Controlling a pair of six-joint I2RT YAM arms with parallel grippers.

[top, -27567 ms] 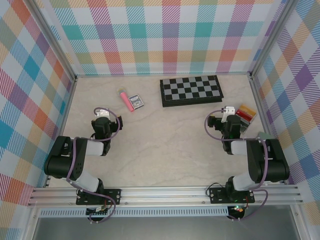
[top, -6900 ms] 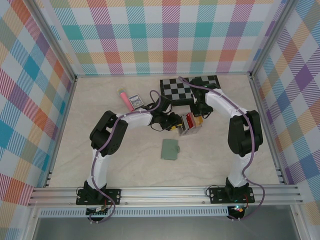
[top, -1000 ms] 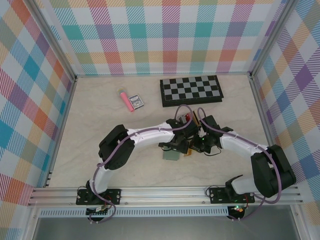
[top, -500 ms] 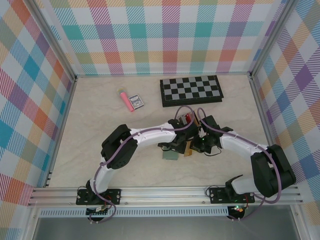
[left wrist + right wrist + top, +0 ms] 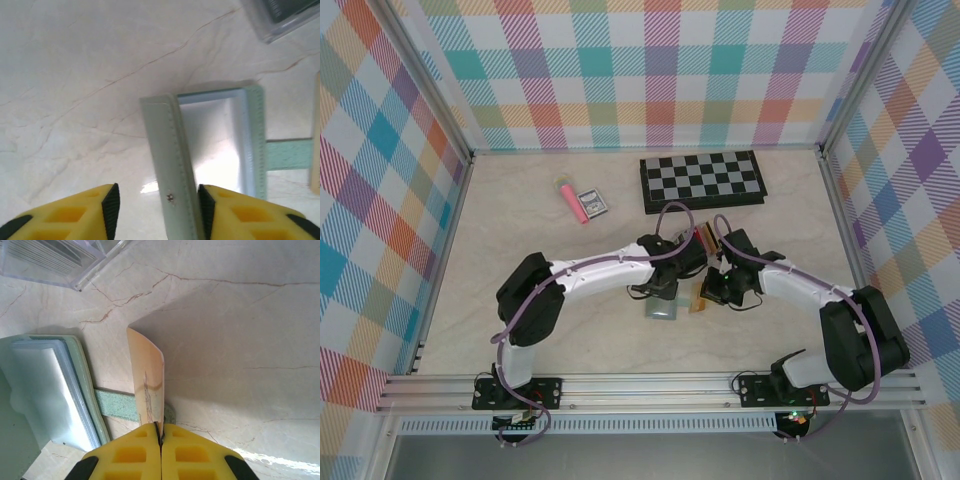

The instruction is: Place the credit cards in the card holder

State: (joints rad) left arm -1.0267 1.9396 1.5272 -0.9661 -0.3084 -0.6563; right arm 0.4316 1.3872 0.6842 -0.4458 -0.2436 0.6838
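The sage-green card holder (image 5: 663,311) lies open on the table in front of the arms. One cover (image 5: 170,165) stands up between my left gripper's (image 5: 157,210) jaws; it touches the right pad (image 5: 205,207) and is clear of the left pad. Its pale inner pocket (image 5: 220,145) faces up and its closing tab (image 5: 117,405) points right. My right gripper (image 5: 161,432) is shut on a yellow-orange credit card (image 5: 147,382), held on edge just right of the card holder (image 5: 50,385) and over the tab. From above, the card (image 5: 698,297) sits between the two grippers.
A clear slotted rack (image 5: 50,260) holding upright cards stands just behind the card holder, partly hidden by the arms in the top view. The chessboard (image 5: 701,181), a pink stick (image 5: 568,198) and a small dark packet (image 5: 592,204) lie at the back.
My left gripper's jaws have narrowed round the card holder's raised cover, and the left arm's elbow has swung left. The right gripper and its card have barely moved in the last second.
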